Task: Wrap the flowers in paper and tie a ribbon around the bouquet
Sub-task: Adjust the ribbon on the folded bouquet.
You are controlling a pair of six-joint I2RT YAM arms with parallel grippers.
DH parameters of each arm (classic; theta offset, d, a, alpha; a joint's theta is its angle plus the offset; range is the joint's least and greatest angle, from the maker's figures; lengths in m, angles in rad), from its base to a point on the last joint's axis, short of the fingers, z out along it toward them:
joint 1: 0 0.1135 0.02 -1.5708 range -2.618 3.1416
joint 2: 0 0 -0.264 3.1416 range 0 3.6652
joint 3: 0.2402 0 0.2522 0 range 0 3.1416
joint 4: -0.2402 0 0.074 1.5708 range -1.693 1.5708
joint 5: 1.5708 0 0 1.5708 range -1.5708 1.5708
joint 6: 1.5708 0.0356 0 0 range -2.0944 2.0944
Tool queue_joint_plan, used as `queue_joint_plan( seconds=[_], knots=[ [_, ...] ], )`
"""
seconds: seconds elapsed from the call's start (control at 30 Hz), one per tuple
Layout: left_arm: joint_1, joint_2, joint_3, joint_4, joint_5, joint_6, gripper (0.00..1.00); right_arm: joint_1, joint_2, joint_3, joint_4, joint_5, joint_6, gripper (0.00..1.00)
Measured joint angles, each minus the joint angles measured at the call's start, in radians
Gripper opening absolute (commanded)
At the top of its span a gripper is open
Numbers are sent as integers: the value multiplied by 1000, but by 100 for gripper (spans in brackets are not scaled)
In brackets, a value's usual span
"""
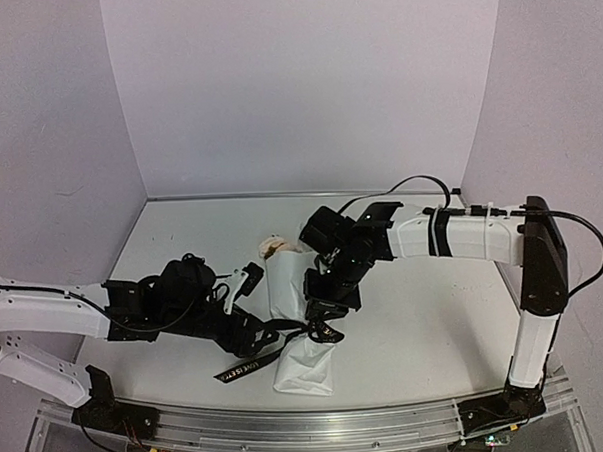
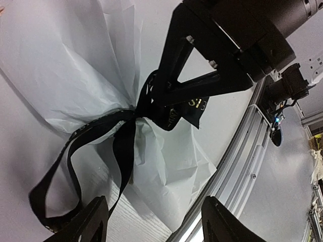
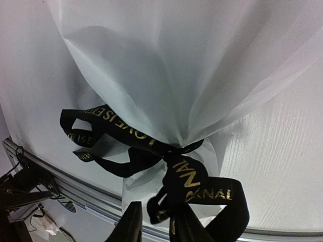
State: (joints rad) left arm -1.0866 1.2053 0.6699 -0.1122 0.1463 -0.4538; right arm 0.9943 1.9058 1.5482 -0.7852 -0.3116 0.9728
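Note:
The bouquet lies lengthwise on the table, a white paper (image 1: 308,366) cone with the flowers (image 1: 273,248) showing at its far end. A black ribbon (image 3: 126,133) with gold lettering is knotted round the pinched paper (image 3: 166,65), its loops and tails loose. One ribbon tail (image 1: 238,372) trails toward the front left. My right gripper (image 3: 161,227) hangs just over the knot, jaws narrowly apart, with a ribbon end between them and a gap beside it. My left gripper (image 2: 156,222) is open left of the knot; a ribbon (image 2: 123,146) tail runs past its left finger, unheld.
An aluminium rail (image 1: 320,425) runs along the table's front edge, close to the cone's narrow end. Pale walls close the table in at the back and both sides. My right arm's fingers (image 2: 181,55) reach down onto the knot from above.

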Motion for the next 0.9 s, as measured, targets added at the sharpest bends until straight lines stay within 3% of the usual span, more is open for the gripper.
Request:
queue_joint_plan(
  seconds=[0.37, 0.67, 0.9],
  knots=[
    [-45, 92, -12, 105, -46, 13, 67, 10, 11, 11, 6, -2, 116, 54],
    [-58, 31, -82, 217, -48, 7, 63, 63, -3, 8, 19, -9, 195, 58],
    [-58, -105, -178, 228, -90, -25, 62, 100, 79, 117, 57, -34, 257, 60]
  ],
)
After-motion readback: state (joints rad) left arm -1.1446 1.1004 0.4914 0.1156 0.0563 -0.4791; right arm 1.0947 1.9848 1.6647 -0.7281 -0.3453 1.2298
